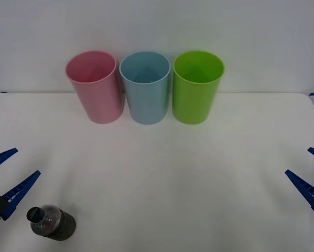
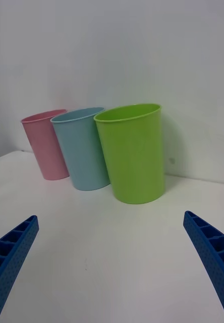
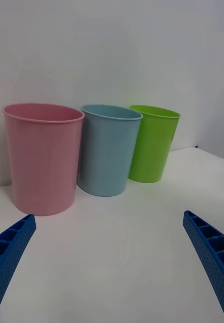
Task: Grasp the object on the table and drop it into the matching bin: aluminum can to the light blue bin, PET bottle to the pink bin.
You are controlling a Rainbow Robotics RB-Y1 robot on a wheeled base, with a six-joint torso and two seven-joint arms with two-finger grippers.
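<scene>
The left gripper [image 1: 9, 176] hangs at the near left edge of the surface [image 1: 162, 173] with its fingers [image 1: 20, 190] spread wide apart and nothing between them. Just beside it, toward the near edge, the PET bottle [image 1: 53, 222] stands upright, black cap on top. To grasp it well, I judge the arm should drop low and turn so the fingers straddle the dark label across the body rather than the cap, closing gently so the round bottle does not tip over. Then lift clear and carry it to the pink bin [image 1: 95, 86], leftmost of three at the back, beside the light blue bin [image 1: 145, 87]. The right gripper [image 1: 310, 170] waits at the right edge, fingers apart
</scene>
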